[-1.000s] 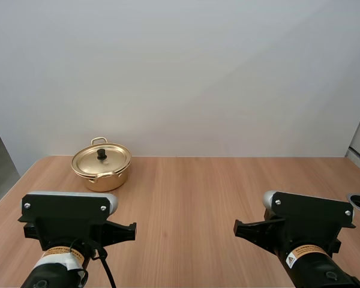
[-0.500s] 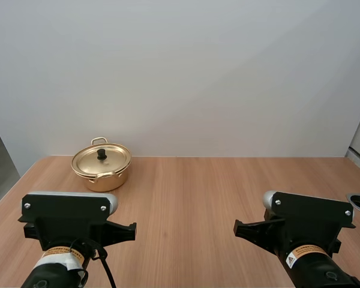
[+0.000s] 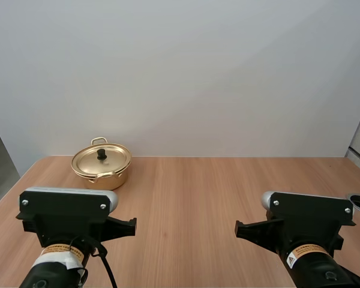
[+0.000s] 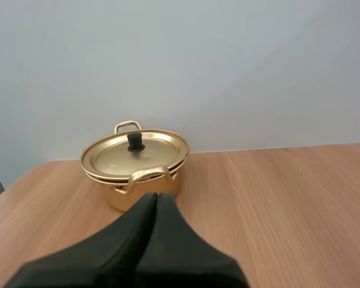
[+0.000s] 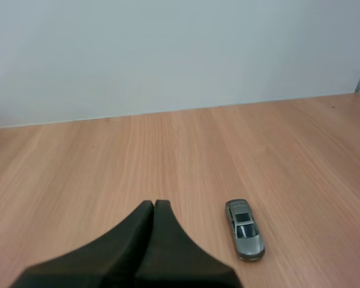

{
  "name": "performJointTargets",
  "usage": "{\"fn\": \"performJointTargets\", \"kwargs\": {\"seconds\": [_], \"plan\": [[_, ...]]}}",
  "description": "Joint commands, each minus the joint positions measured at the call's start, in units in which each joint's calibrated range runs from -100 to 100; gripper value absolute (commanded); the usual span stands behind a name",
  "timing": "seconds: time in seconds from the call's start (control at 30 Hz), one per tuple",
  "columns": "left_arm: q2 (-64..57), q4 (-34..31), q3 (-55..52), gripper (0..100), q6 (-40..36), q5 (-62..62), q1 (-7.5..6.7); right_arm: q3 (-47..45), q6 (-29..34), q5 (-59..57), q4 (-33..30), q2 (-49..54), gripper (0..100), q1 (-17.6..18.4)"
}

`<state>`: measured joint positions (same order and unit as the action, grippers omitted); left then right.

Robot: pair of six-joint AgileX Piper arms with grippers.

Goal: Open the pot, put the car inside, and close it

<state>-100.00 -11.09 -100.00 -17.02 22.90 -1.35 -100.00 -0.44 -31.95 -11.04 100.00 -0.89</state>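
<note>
In the high view the gold pot [image 3: 108, 178] stands left of centre, lid [image 3: 112, 161] on, contents hidden, probably none. Left wrist view: the clenched, empty left hand [image 4: 156, 201] faces it; the small knob [image 4: 135, 142] could slip a pinch. Right wrist view: the right hand [image 5: 154, 209], likewise clenched, is near the silver toy car [image 5: 245, 229], which a nudge could roll away.

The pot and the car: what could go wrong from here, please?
1. The knob on the lid is small. The left gripper is shut and may slip off the knob, or push the pot, which stands near the far left corner of the table.
2. The car lies low on the wood beside the shut right gripper. The fingers may strike the table or nudge the car, and it may roll away.
</note>
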Motion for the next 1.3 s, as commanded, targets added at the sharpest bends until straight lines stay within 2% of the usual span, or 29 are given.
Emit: {"fn": "performJointTargets", "kwargs": {"seconds": [0.0, 0.1, 0.2, 0.27, 0.37, 0.43, 0.5, 0.57, 0.63, 0.7, 0.83, 0.93, 1.07, 1.17, 1.27], "plan": [[0.00, -3.73, 0.00, 0, 0.01, -2.68, -0.06, 0.00, 0.04, 0.98, -8.73, 0.00, 0, -0.04], [0.00, -10.09, 0.00, 0, 0.01, -6.54, -0.06, 0.00, 0.04, 1.54, -16.64, 0.00, 0, -0.04], [0.00, -18.41, 0.00, 0, 0.01, -11.42, -0.06, 0.00, 0.04, 6.00, -18.12, 0.00, 0, -0.04], [0.00, -23.05, 0.00, 0, 0.01, -16.52, -0.06, 0.00, 0.04, 12.71, -18.78, 0.00, 0, -0.04], [0.00, -31.77, 0.00, 0, 0.79, -24.49, -0.06, 0.00, -0.37, 28.04, -22.98, 0.00, 0, -0.04], [0.00, -32.39, 1.64, 0, 0.71, -26.02, -0.06, 0.00, -3.97, 40.55, -27.19, 0.00, 0, -0.04], [0.00, -31.67, 5.33, 0, -1.75, -22.90, -0.06, 0.00, -10.82, 54.50, -29.69, 0.00, 0, -0.04], [1.69, -28.67, 11.43, 0, -6.54, -12.70, -0.06, 0.53, -14.30, 55.64, -28.57, 0.00, 0, -0.04], [6.88, -26.99, 17.83, 0, -11.19, -2.40, -0.06, 4.21, -11.98, 45.55, -19.83, -0.37, 0, -0.04], [15.19, -26.99, 24.66, 0, -14.74, 3.91, -0.06, 9.29, -11.92, 27.80, -11.10, -4.28, 0, -0.04], [33.47, -25.62, 43.11, 0, -17.41, 19.94, 0.15, 18.21, -11.81, 4.27, -4.98, -16.58, 0, -0.04], [45.65, -21.29, 57.13, 0, -15.79, 37.58, 0.15, 26.51, -8.71, -11.30, -4.72, -28.66, 0, -0.04], [58.99, -11.17, 71.48, 0, -5.81, 54.28, 0.15, 36.64, -3.61, -29.53, -5.99, -43.04, 0, -0.04], [65.33, -5.22, 76.96, 0, 1.23, 60.33, 0.15, 41.17, -3.61, -36.63, -8.41, -51.38, 0, -0.04], [69.08, -6.05, 77.46, 0, 2.95, 60.77, 0.15, 42.56, -3.61, -41.70, -11.56, -58.58, 0, -0.04]]}}
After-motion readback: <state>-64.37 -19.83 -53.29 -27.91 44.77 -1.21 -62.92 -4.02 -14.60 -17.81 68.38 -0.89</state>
